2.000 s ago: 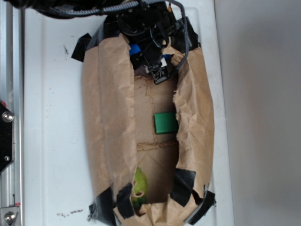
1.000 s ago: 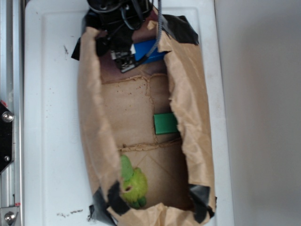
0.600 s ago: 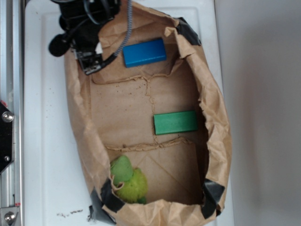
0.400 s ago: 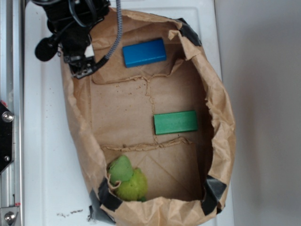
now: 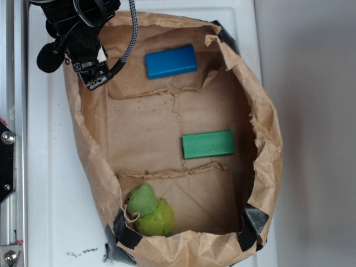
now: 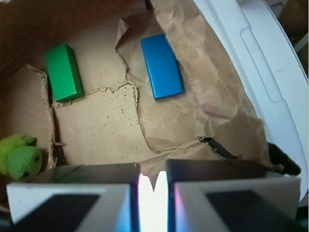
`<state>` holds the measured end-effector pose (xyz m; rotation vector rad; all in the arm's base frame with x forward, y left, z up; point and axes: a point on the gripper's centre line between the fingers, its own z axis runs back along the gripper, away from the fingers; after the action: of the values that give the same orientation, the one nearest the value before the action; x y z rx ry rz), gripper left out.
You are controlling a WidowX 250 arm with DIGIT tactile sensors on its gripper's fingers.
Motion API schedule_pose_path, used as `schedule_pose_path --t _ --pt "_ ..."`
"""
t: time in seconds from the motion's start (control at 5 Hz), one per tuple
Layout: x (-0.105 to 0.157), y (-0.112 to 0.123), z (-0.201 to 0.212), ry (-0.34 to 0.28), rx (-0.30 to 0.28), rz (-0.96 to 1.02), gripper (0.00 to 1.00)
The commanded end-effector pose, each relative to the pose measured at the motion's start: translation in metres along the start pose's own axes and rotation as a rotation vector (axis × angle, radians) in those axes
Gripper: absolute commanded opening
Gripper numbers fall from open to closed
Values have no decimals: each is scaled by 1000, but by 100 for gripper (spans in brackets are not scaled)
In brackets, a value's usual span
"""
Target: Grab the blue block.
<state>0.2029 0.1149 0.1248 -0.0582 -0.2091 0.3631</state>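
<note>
Black gripper [image 5: 93, 78] hangs over the upper left rim of the crumpled brown paper bag [image 5: 267, 144], holding nothing; wrist view shows its two pale fingers [image 6: 72, 200] nearly together, a thin bright gap between. Smooth bright blue rectangular block [image 5: 171, 61] lies flat on the bag floor at the top, apart from the gripper. Green rectangular block [image 5: 208, 144] lies mid-floor, right of centre. Fuzzy lime-green soft toy [image 5: 150, 211] sits bottom left inside.
</note>
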Motion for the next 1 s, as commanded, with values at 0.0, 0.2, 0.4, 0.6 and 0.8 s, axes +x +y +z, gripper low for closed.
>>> schedule_pose_path --t 0.0,0.2,0.4,0.6,0.8 --pt "32 8 -15 -72 50 25 100" --pt "31 2 -22 -86 48 26 100" --pt "29 -1 -37 -108 58 41 100" --pt "29 -3 -53 -127 63 49 100" --pt "36 -1 -70 -137 68 50 100"
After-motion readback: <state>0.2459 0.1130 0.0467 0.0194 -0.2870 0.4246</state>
